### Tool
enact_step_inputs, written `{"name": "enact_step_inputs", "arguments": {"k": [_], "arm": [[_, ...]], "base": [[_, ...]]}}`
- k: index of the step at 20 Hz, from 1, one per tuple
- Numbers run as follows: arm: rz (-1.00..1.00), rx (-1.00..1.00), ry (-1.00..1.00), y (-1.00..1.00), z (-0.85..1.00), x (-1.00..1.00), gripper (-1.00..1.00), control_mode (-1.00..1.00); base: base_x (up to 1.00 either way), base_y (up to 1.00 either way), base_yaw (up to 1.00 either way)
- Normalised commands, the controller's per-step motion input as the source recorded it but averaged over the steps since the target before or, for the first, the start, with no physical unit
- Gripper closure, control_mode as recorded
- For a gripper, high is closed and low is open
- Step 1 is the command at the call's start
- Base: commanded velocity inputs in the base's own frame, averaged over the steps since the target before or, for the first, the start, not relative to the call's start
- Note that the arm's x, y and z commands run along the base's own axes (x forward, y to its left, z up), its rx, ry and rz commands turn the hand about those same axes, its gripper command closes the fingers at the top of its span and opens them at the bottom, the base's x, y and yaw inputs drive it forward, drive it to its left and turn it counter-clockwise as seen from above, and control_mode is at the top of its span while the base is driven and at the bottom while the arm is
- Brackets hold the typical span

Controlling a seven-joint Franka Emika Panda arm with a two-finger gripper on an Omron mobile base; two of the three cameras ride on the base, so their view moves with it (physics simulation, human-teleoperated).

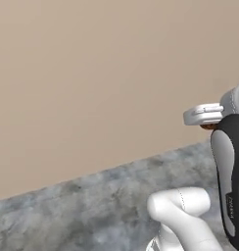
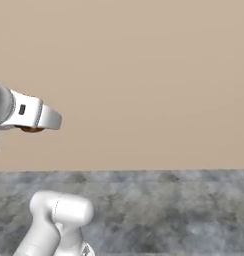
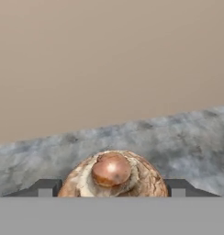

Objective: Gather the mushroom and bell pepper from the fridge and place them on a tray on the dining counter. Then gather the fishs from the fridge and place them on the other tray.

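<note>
Left base view: the white arm rises from the lower right, and the hand [image 1: 205, 125] sits high at the right edge, held up against a plain tan wall [image 1: 92, 73]. A sliver of brown, the mushroom [image 1: 207, 127], peeks out just under the hand's pale wrist plate. Below the wall runs a mottled grey floor [image 1: 92, 206]. Neither tray, nor any surface, nor the fridge can be made out here

Right base view: the same hand [image 2: 31, 128] juts in from the left edge, again well above the floor [image 2: 169, 210], with the mushroom [image 2: 31, 129] showing as a small brown edge beneath it. The wall [image 2: 144, 75] spreads behind it

Hand view: the mushroom [image 3: 113, 176] sits squarely between the two dark fingertips [image 3: 46, 187], its glossy brown stub facing the camera and its mottled cap pressed against a tip on each side. The hand is grasping the mushroom, fingers spread wide around it. Beyond it lie the floor [image 3: 178, 137] and the wall [image 3: 109, 55]

Progress, as a judgement: the mushroom is out of the fridge and in the hand, so the first fetch looks half done; it has yet to reach the blue tray. The bell pepper and the fish still appear to be ahead, though their whereabouts cannot be told from here
</note>
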Motion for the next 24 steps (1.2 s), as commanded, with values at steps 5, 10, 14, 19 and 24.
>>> {"name": "enact_step_inputs", "arguments": {"k": [5,10,14,19,24], "arm": [[0.0,0.0,0.0,0.0,0.0,0.0,1.0,1.0],[0.0,0.0,0.0,0.0,0.0,0.0,1.0,1.0],[0.0,0.0,0.0,0.0,0.0,0.0,1.0,1.0],[0.0,0.0,0.0,0.0,0.0,0.0,1.0,1.0],[0.0,0.0,0.0,0.0,0.0,0.0,1.0,1.0]], "base": [[0.55,0.54,-0.64],[0.53,0.69,-0.67],[0.58,0.77,-0.66],[0.59,0.8,-0.65],[0.7,0.81,-0.61]]}}
